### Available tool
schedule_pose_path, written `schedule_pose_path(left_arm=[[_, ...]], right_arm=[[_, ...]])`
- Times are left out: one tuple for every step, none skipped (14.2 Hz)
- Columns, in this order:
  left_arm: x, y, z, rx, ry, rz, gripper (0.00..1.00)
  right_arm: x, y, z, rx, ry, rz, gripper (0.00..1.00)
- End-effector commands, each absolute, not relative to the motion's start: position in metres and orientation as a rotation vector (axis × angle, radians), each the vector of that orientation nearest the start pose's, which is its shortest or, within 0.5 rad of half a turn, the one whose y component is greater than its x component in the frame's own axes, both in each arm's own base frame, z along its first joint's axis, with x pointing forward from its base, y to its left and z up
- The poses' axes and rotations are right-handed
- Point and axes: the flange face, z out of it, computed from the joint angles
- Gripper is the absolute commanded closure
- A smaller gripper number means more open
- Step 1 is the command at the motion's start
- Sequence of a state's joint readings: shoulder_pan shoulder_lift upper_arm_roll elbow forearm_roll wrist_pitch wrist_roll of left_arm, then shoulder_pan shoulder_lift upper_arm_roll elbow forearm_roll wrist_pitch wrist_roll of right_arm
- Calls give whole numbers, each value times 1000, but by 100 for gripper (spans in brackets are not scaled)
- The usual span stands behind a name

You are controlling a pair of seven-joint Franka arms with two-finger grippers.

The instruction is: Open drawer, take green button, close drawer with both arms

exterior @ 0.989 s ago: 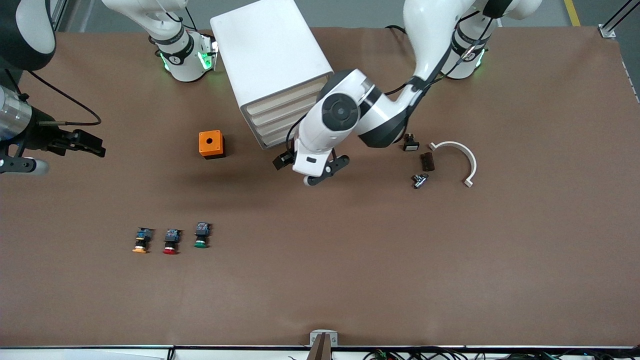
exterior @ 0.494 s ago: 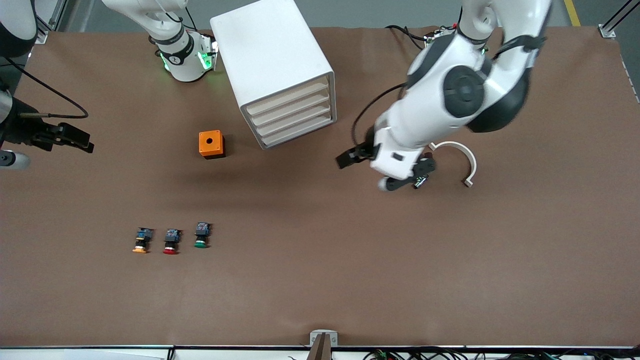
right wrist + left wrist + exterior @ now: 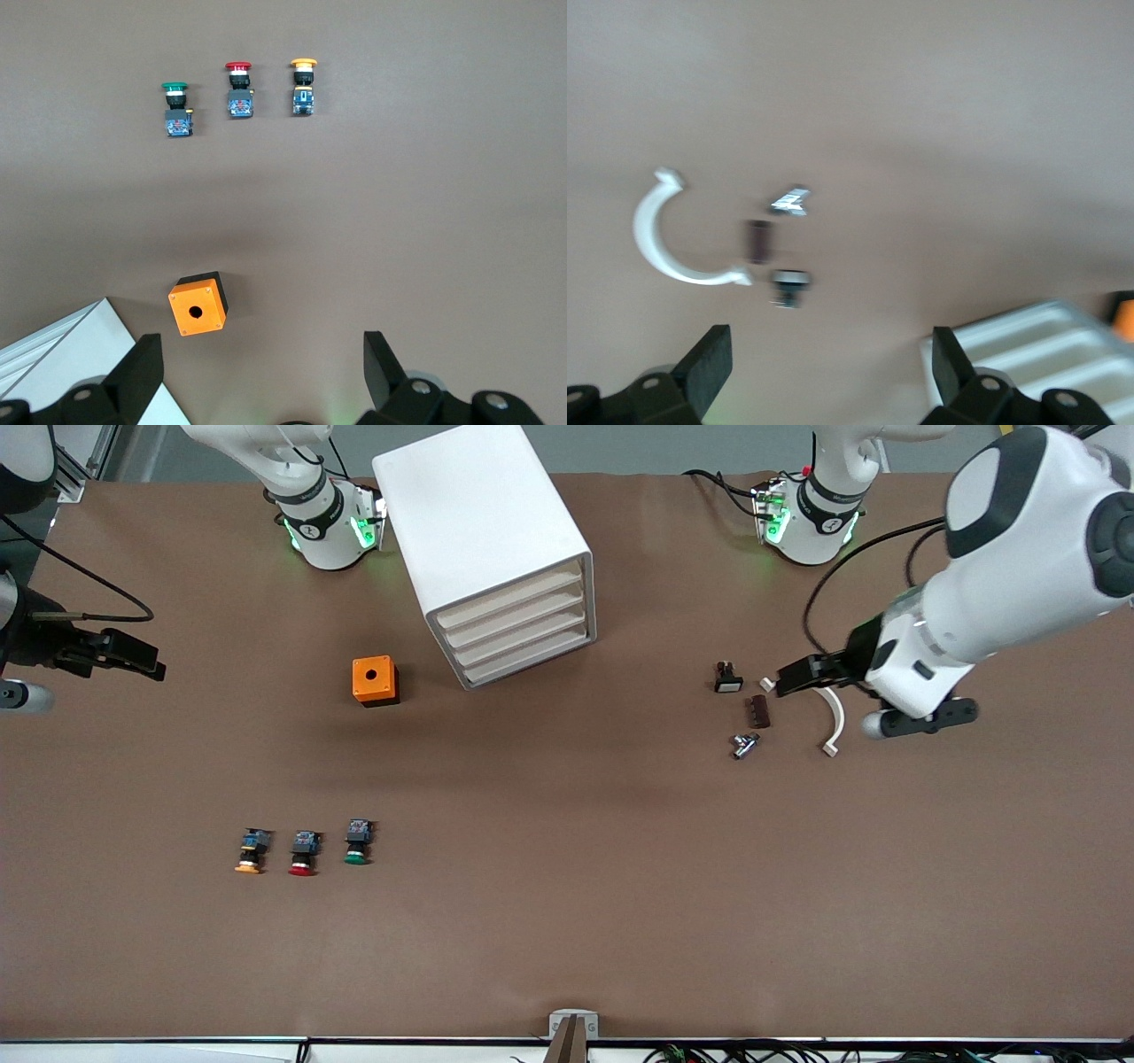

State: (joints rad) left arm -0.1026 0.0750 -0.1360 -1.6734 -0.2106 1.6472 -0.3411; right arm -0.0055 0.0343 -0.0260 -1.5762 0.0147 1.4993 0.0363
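Drawer (image 3: 530, 657) at the bottom of the white cabinet (image 3: 483, 540) sits flush with the three fronts above it. The green button (image 3: 356, 842) lies on the table (image 3: 567, 886) beside a red button (image 3: 302, 853), nearer the front camera. The left tool (image 3: 800, 677) hangs wide open and empty over a white curved bracket (image 3: 833, 717). The right tool (image 3: 133, 657) waits, open and empty, at the right arm's end.

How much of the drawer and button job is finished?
It looks nearly over. All four fronts of the white cabinet sit flush, so the bottom drawer is shut. The green button lies out on the table beside the red button and orange button. Nothing is in hand: the left gripper is open over the white curved clip, and the right gripper waits open at its arm's end of the table.
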Motion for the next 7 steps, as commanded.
schedule_pose_path(left_arm=[[537,-112,552,-3257,-89,234,1],[541,-98,555,-3262,-66,215,1],[545,-84,557,-3260,-67,191,1],[547,-76,560,-3248,-72,157,1],[550,-72,566,-3225,-69,113,1],[554,-66,571,-3200,-70,79,1],[556,-63,576,-3189,-62,59,1]], right_arm=[[547,-20,603,-3118,124,170,0],[547,-21,603,-3116,128,170,0],[546,-26,602,-3116,140,175,0],[546,-26,600,-3114,143,179,0],[546,-27,600,-3116,143,179,0],[546,-26,601,-3114,143,177,0],[545,-27,602,-3116,143,179,0]])
